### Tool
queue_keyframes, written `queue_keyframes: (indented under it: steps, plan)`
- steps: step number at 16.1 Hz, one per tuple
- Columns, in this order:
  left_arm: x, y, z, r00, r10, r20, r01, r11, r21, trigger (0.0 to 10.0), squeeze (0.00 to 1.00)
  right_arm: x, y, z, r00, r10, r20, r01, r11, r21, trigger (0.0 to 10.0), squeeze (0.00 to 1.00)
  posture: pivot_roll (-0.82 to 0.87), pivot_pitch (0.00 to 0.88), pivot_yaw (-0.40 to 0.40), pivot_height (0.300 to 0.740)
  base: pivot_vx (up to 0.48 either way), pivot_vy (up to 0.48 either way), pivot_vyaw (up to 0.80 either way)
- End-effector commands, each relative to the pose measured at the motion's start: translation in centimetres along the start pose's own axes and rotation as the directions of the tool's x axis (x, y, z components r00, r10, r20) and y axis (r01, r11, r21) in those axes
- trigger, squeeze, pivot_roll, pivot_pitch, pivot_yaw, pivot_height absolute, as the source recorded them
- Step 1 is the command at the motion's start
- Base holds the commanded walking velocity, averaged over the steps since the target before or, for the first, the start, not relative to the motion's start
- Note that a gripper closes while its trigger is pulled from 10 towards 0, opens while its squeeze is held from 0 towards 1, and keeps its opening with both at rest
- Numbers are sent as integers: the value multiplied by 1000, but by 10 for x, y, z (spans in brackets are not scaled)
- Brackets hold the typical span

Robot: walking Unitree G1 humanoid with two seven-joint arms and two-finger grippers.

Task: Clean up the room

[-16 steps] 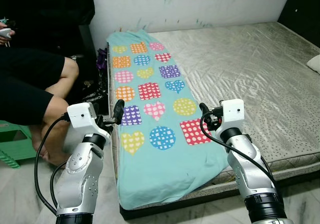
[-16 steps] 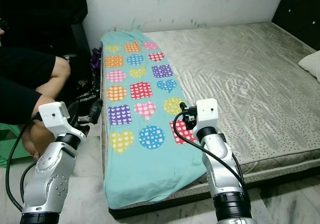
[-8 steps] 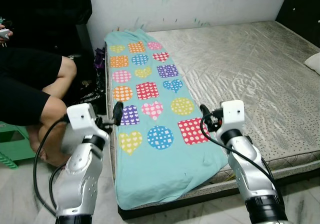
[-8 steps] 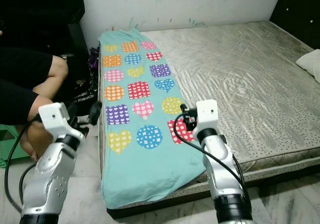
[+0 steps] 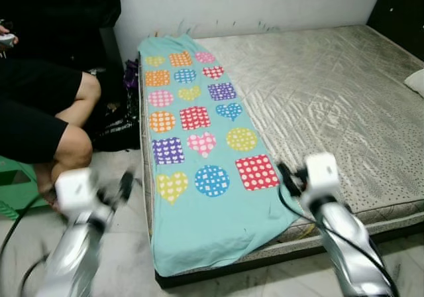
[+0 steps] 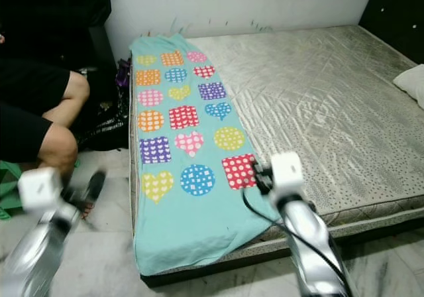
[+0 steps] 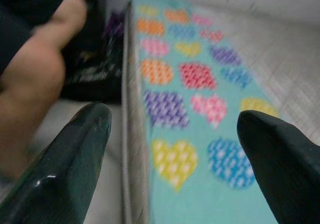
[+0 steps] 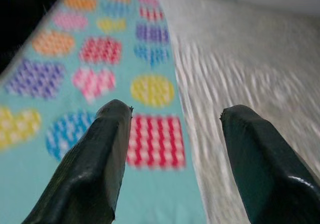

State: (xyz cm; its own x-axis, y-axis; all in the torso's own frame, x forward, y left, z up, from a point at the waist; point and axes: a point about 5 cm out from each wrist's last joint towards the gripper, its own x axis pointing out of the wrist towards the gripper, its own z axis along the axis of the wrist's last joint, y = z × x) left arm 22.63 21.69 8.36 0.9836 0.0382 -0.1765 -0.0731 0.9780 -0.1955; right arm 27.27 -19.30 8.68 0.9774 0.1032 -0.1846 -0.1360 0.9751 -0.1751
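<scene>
A teal blanket (image 5: 199, 144) printed with coloured dotted hearts, squares and circles lies flat along the left side of a grey mattress (image 5: 331, 91), its near end hanging over the bed's front edge. My left gripper (image 5: 122, 185) is blurred, low beside the bed's left edge over the floor; in the left wrist view its fingers (image 7: 75, 154) stand wide apart and hold nothing. My right gripper (image 5: 285, 174) hovers over the blanket's near right corner, by the red dotted square (image 5: 256, 172). Its fingers (image 8: 95, 159) are also spread, nothing between them.
A person in black shorts sits at the left, a knee (image 5: 76, 144) close to my left arm, on a green stool (image 5: 13, 191). Dark bags (image 5: 119, 121) lie between the person and the bed. A white pillow (image 5: 416, 83) sits at the far right. Marble floor lies in front.
Both arms have dropped lower and spread outward, blurred by motion. The camera view has barely shifted. The blanket lies as before.
</scene>
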Motion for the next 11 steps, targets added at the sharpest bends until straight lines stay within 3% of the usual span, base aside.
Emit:
queue_keyframes:
  steps: [1, 5, 11]
  plan:
    - [-1, -2, 8, 1000, -14, 23, 14, 1000, 17, 10000, 0, -1, -2, 2, 1000, 0, -4, 0, 1000, -16, 10000, 0, -57, 92, -8, 740, 0, 0, 0]
    - [-9, -7, 5, 1000, -18, 2, 18, 1000, 10, 10000, 0, -16, -12, -8, 997, 5, -72, -7, 1000, -23, 10000, 0, -69, 123, -12, 740, 0, 0, 0]
    - [-10, -12, 6, 999, -33, -11, 33, 999, 4, 10000, 0, -18, -7, -8, 997, 13, -79, -14, 1000, -7, 10000, 0, -69, 139, -12, 740, 0, 0, 0]
